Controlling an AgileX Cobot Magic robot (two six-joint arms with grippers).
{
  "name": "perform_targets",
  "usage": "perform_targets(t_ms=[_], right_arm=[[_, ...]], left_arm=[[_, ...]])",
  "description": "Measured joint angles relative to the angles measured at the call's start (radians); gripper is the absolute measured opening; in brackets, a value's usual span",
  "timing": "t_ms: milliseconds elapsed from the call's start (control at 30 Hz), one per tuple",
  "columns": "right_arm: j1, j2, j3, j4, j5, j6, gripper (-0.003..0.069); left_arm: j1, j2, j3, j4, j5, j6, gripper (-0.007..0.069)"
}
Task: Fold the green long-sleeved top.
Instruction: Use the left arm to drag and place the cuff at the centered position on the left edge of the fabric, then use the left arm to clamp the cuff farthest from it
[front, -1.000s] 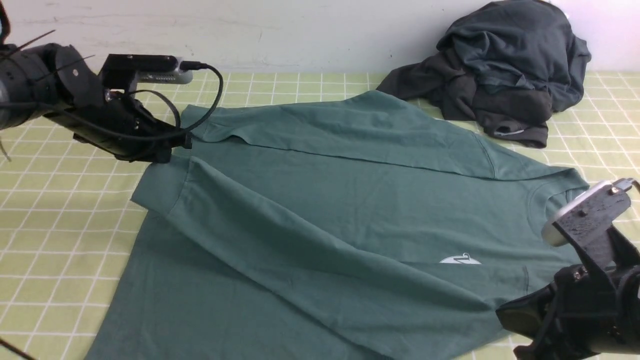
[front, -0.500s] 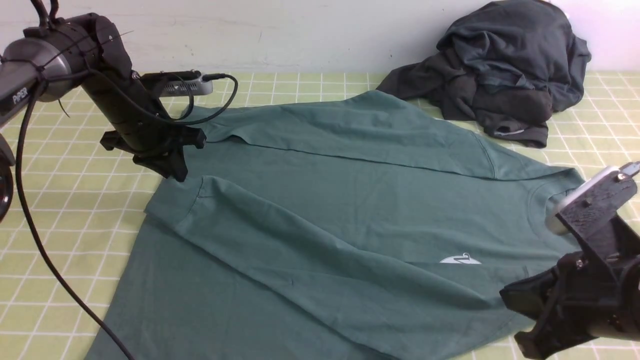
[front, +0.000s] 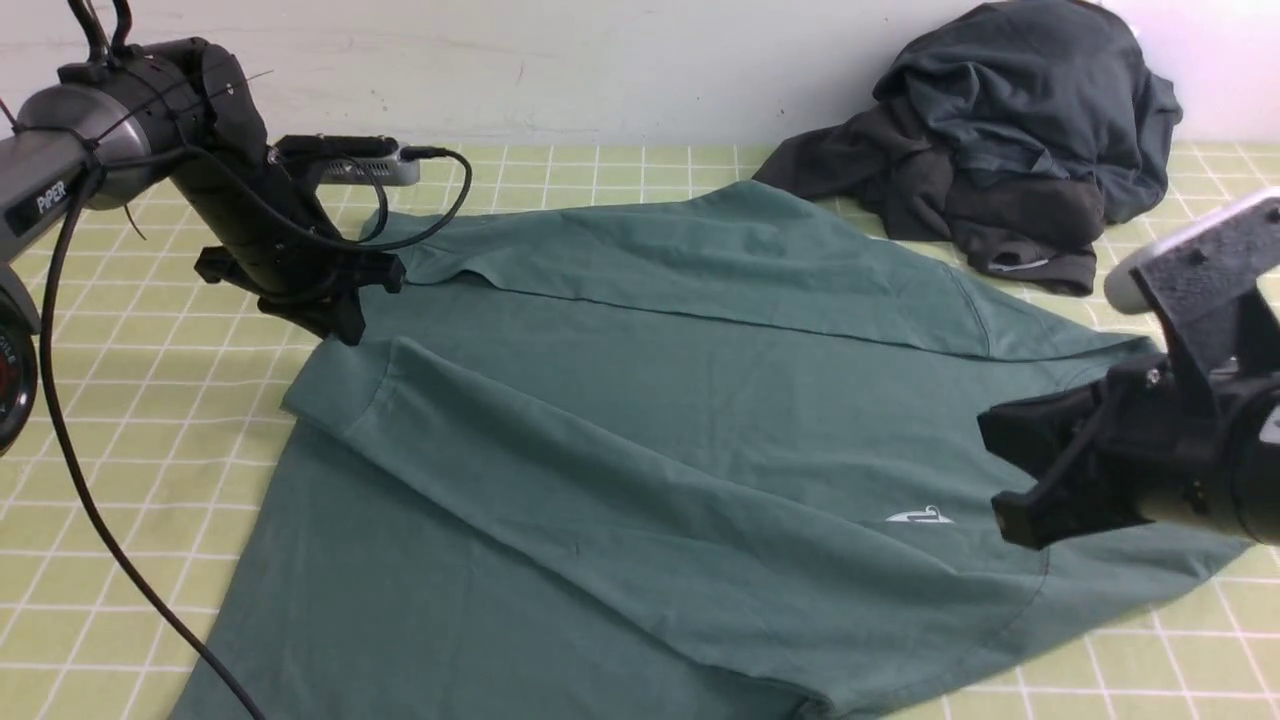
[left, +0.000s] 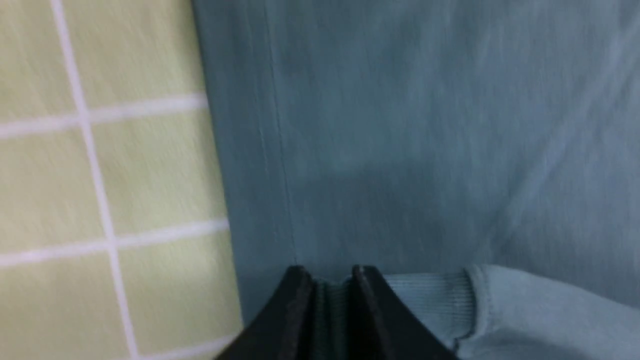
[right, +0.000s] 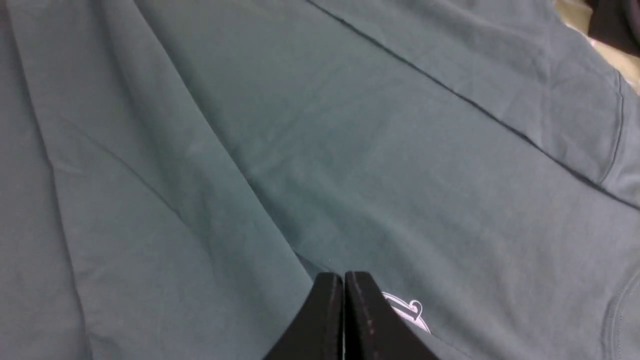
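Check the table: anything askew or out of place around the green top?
The green long-sleeved top isn't square: its near sleeve crosses the body on a slant, and the cuff pokes past the side edge beside the left gripper. A heap of dark garments sits at the top's far shoulder. No damage visible.

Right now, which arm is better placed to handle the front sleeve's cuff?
Left, probably. The left gripper sits right at the ribbed cuff of the green long-sleeved top; the right gripper hangs shut by the chest logo, far from it.
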Motion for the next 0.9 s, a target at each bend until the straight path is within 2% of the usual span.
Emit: perform_targets(t_ms=[267,367,500,633,900], right_arm=[[0.000,0.076,-0.002,0.016,0.040,0.001,-0.0002],[0.000,0.091,-0.002,0.021,0.043,0.001,-0.0002],[0.000,0.092,-0.002,0.024,0.041,0.001,-0.0002],[0.000,0.103,-0.003,0.026,0.016,0.001,-0.0002],[0.000,0.140,-0.004,0.026,-0.010,0.008,-0.0002]], left_arm=[[0.012,0.028,-0.050,-0.052,-0.292,-0.030,0.0403],[0.012,0.063,-0.052,-0.098,-0.423,-0.049,0.0457],[0.012,0.118,-0.052,-0.124,-0.562,-0.053,0.0456],[0.012,0.178,-0.052,-0.129,-0.676,-0.053,0.0402],[0.012,0.228,-0.088,-0.187,-0.648,-0.034,0.0259]])
